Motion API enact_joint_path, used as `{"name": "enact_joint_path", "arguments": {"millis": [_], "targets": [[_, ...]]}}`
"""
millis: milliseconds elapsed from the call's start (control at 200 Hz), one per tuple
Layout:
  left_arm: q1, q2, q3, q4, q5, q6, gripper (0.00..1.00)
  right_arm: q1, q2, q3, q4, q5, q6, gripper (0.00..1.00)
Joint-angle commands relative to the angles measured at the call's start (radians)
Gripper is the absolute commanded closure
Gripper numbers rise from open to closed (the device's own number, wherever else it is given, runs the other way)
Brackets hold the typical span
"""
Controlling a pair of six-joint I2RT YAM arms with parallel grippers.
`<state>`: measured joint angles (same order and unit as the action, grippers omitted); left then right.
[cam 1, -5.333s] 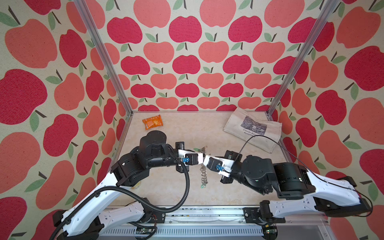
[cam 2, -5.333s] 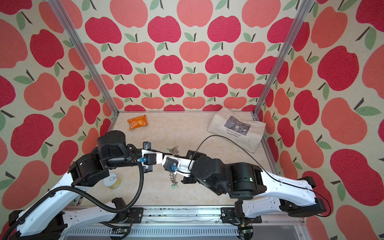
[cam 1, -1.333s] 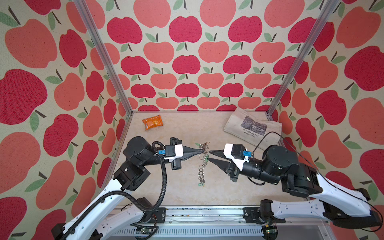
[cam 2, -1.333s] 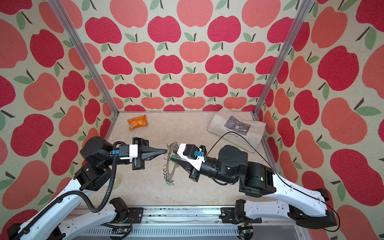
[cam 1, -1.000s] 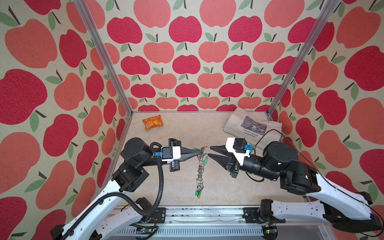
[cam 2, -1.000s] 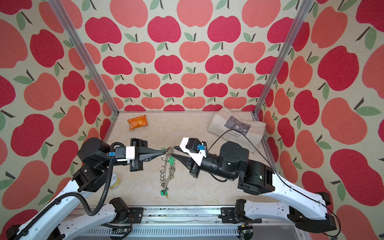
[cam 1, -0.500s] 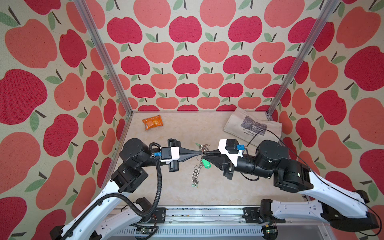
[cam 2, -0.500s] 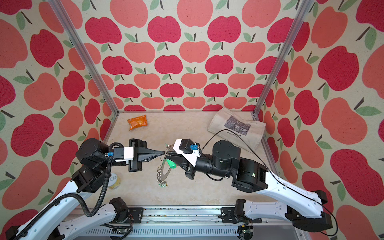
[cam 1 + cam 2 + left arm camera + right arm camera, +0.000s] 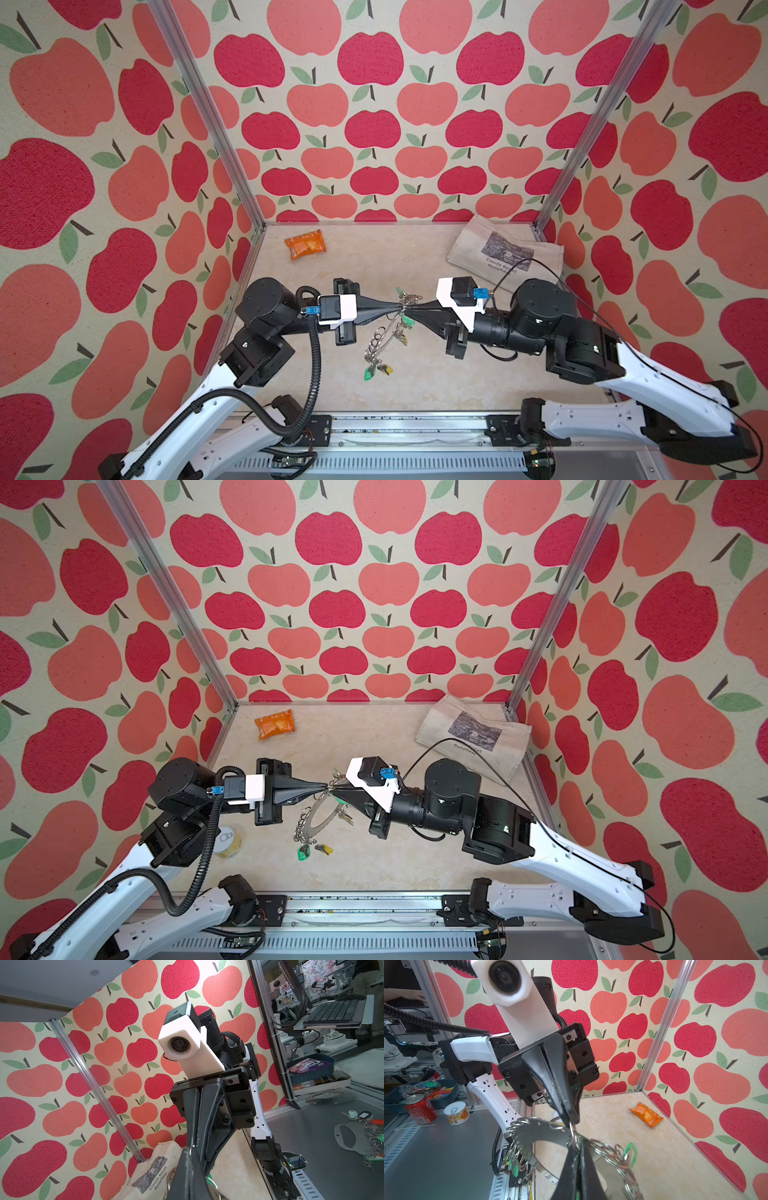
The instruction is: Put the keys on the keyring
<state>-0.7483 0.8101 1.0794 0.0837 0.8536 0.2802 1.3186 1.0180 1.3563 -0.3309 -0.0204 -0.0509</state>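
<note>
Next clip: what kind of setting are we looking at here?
Most likely a robot test cell in a lab. Apple-print panels on aluminium posts box in a beige tabletop, and the left wrist view shows a keyboard on a desk outside the enclosure.

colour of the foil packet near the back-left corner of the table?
The foil packet is orange, with small lighter print. It shows best in the right wrist view.
</note>
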Motion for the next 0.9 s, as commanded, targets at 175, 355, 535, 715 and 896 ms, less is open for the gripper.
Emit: {"name": "enact_joint_path", "arguments": {"millis": [175, 355, 535, 715, 896], "targets": [[0.001, -0.024, 0.017, -0.052, -0.021, -0.007, 0.94, -0.008, 0.038, 0.1, -0.128, 0.018, -0.014, 1.0], [0.001, -0.022, 0.03, -0.095, -0.032, -0.008, 0.81, -0.008, 0.063, 0.148, -0.191, 0.028, -0.021, 1.0], [0.001, -0.011, 0.065, -0.168, -0.03, 0.003, 0.77, -0.007, 0.079, 0.188, -0.242, 0.035, -0.028, 1.0], [0.0, -0.008, 0.108, -0.269, -0.055, 0.029, 0.72, -0.008, 0.086, 0.206, -0.268, 0.051, -0.035, 1.0], [0.001, -0.021, 0.123, -0.381, -0.11, 0.023, 0.7, -0.007, 0.088, 0.207, -0.29, 0.064, -0.038, 1.0]]}}
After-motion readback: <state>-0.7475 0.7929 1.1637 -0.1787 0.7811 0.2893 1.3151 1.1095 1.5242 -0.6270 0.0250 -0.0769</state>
